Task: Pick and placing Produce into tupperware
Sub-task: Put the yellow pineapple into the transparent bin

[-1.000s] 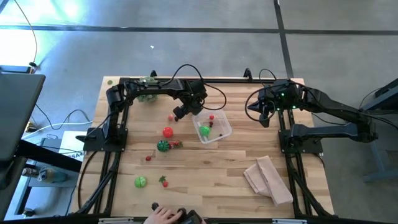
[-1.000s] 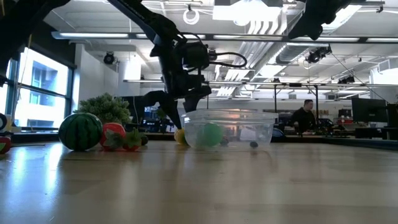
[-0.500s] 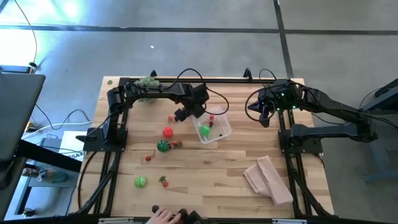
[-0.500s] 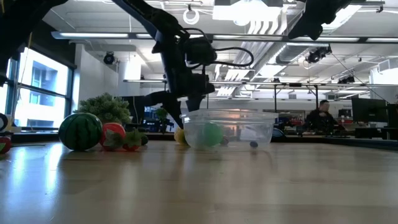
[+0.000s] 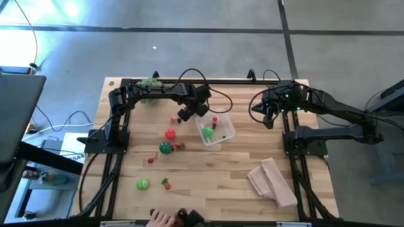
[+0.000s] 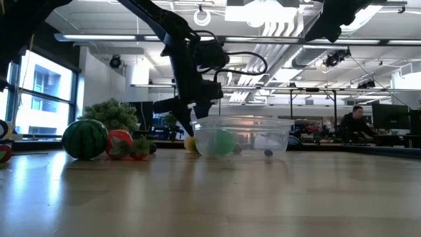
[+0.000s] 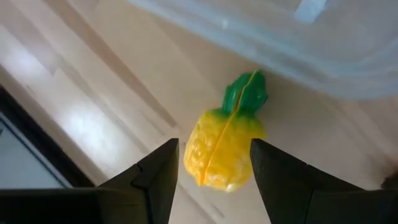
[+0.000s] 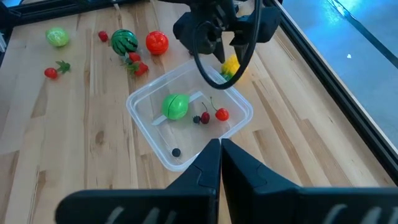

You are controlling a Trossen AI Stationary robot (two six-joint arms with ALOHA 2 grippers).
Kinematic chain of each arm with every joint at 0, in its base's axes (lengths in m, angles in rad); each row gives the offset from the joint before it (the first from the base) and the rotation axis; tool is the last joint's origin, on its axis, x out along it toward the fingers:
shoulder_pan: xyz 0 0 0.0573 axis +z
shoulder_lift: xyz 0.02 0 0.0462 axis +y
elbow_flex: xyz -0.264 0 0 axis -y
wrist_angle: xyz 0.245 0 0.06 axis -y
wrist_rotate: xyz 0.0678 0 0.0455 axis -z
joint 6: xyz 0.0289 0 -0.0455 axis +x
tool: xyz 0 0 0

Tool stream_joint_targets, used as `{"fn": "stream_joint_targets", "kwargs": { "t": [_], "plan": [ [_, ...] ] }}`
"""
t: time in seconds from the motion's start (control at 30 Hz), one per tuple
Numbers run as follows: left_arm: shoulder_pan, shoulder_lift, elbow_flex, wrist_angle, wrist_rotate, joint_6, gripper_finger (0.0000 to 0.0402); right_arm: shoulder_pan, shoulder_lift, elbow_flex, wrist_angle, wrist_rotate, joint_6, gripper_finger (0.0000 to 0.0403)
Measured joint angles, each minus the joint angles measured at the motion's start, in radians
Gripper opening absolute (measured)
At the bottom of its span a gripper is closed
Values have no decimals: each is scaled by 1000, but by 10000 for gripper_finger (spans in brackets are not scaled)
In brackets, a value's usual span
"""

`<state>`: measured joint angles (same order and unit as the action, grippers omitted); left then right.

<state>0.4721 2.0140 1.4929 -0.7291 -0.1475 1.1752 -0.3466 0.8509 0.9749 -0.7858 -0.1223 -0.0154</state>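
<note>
1. The tupperware [image 5: 216, 128] sits near the middle of the tabletop [image 5: 214, 183], well clear of every edge. Bare wood lies open on its near side and toward the tan cloth [image 5: 273, 181].
2. The left hand [image 5: 185, 113] hangs just beside the container's far-left corner. Its fingers [image 7: 155, 180] are spread and straddle a yellow pineapple [image 7: 225, 144] without closing on it; whether they touch it is hard to judge.
3. The pineapple lies flat on the wood just outside the container wall. Its long axis runs toward that wall, green crown nearest it.
4. Inside the container: a green ball [image 8: 175, 106], cherries [image 8: 214, 115] and a small dark berry [image 8: 176, 152].
5. Loose produce lies to the left: a red tomato [image 5: 170, 133], a small watermelon [image 5: 165, 148], a green fruit [image 5: 142, 184], and smaller red pieces too small to name.
6. The right hand [image 8: 219, 149] waits above the far-right part of the tabletop, fingers pressed together.
7. In the low view the pineapple is only partly hidden behind the container. A person's hand [image 5: 161, 219] is cut off at the near edge.
</note>
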Motion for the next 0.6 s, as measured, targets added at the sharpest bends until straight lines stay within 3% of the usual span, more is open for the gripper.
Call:
{"fn": "stream_joint_targets", "kwargs": {
  "t": [0.17, 0.43, 0.6],
  "plan": [
    [5, 0, 0, -5, -11, 3, 202, 0, 0, 0, 0, 0, 0, 4],
    [15, 0, 0, -6, 15, -45, 277, 0, 0, 0, 0, 0, 0, 4],
    [31, 0, 0, -6, 64, -129, 303, 0, 0, 0, 0, 0, 0, 4]
  ]
}}
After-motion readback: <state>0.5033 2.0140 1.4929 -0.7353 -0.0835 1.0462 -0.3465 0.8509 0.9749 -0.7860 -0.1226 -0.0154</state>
